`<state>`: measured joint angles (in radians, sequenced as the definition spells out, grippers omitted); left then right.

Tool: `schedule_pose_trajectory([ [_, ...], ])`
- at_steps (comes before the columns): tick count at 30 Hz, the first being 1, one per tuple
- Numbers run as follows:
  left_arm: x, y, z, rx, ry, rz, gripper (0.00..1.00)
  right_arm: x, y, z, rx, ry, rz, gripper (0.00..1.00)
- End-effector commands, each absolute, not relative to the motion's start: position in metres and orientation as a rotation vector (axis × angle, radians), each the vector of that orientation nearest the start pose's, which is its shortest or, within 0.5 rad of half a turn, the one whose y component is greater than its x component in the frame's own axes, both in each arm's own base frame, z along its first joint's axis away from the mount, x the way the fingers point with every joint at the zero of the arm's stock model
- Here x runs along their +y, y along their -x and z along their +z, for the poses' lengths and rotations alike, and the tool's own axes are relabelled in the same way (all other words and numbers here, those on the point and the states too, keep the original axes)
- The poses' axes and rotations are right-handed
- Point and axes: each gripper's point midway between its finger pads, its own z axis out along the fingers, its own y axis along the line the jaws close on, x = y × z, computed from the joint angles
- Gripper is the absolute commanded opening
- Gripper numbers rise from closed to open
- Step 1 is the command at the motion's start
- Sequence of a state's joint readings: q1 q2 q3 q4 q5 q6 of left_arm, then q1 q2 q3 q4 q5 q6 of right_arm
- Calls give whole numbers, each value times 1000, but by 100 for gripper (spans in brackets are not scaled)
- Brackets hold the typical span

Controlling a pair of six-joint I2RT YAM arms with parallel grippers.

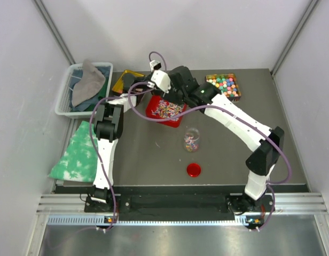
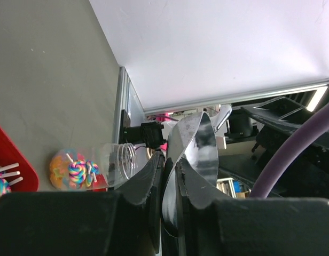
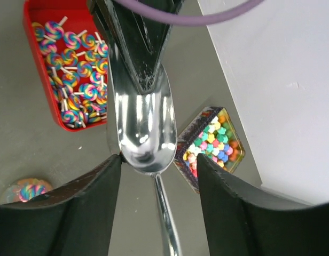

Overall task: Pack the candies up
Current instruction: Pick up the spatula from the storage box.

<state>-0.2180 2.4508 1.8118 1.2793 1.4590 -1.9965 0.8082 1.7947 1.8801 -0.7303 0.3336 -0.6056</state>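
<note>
Steel scoop (image 3: 146,128) in L tool (image 2: 169,176), R tool (image 3: 159,162) spread astride

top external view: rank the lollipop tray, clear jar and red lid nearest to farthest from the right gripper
1. Red lollipop tray, right by the right gripper, far middle.
2. Clear jar, centre.
3. Red lid, front centre, just past the jar.

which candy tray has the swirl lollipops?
The red tray, mid-table. The clear tray at the far right holds blocky pastel pieces instead.
</note>
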Motion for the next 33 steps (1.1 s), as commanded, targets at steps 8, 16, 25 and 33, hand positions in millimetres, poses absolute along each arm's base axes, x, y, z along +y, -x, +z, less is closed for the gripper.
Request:
schedule_pose_trajectory([
  [8, -280, -376, 267, 1861, -1049, -1900, 0, 286, -397, 312, 1823, 1363, -24, 61],
  [16, -279, -378, 267, 1866, -1045, -1899, 0, 272, -376, 310, 1896, 1407, 104, 53],
  [25, -279, -380, 266, 1869, -1040, -1899, 0, 263, -356, 299, 1981, 1398, 177, 53],
  [33, -278, -381, 268, 1863, -1040, -1895, 0, 254, -338, 308, 2002, 1397, 209, 53],
])
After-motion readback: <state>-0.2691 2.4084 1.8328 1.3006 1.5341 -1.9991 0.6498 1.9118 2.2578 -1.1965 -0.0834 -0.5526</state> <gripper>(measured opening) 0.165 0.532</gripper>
